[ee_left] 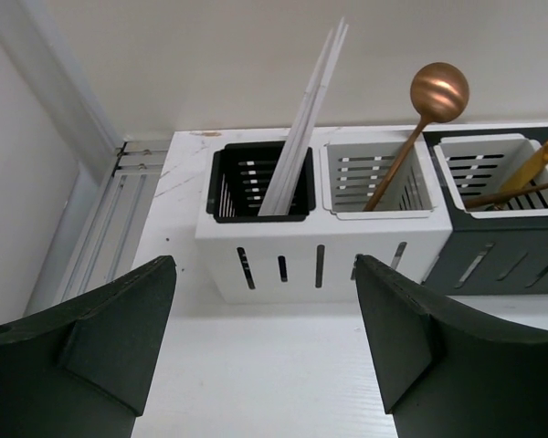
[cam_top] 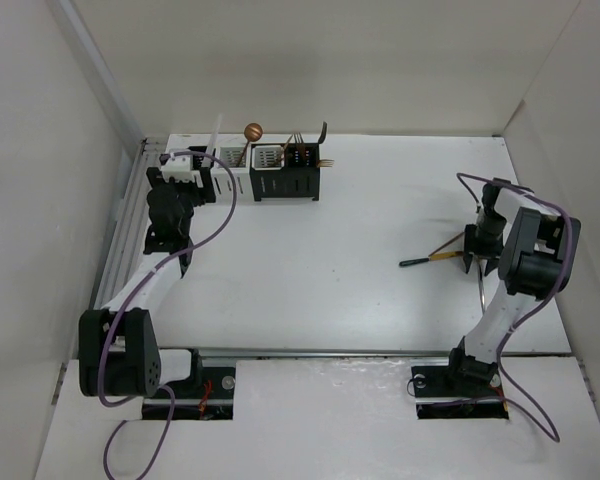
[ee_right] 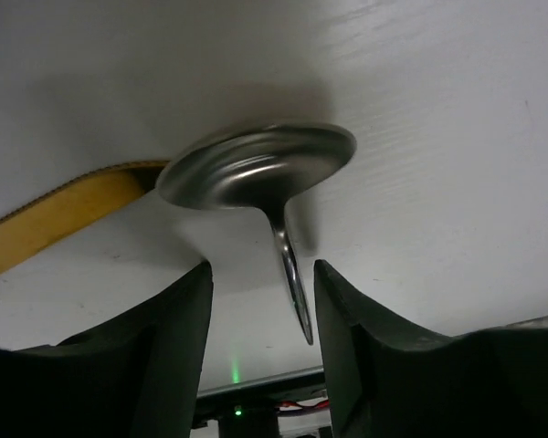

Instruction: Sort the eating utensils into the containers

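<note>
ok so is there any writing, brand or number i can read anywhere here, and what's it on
No readable text in any of the three views.
White cutlery box: only slits on its front, no label.
Copper spoon and silver spoon: no stamp visible.
Left arm and right arm: any markings are too small to tell.
</note>
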